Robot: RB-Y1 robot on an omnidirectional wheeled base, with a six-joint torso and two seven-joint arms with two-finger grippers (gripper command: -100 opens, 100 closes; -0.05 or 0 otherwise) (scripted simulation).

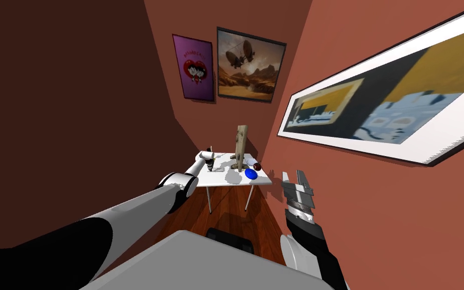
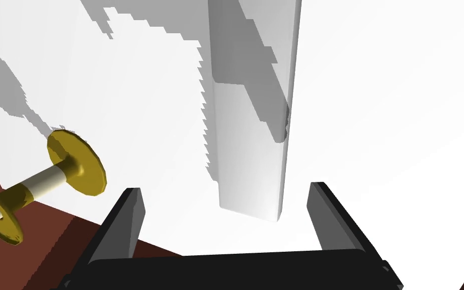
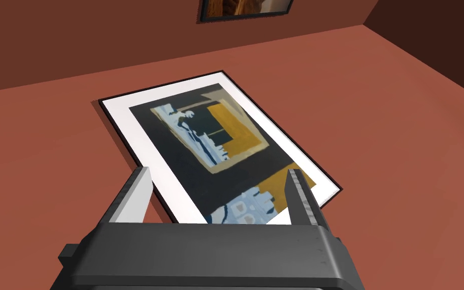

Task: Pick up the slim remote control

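Observation:
The slim remote control (image 2: 250,166) is a long, pale grey bar lying flat on the white table (image 2: 402,126). My left gripper (image 2: 226,189) hangs over its near end, open, with one finger on each side of the bar and a gap to both. Nothing is gripped. In the head view my left arm reaches out to the table's left part, with the left gripper (image 1: 210,161) pointing down at the top. My right gripper (image 1: 296,176) is raised by the right wall, open and empty, also seen as the right gripper (image 3: 216,173) in its own wrist view.
A gold spool-like object (image 2: 77,163) lies at the table edge beside my left finger. On the small white table (image 1: 226,180) stand a tall tan upright piece (image 1: 241,146), a blue object (image 1: 250,173) and a dark red one (image 1: 257,165). Red-brown walls close in on both sides.

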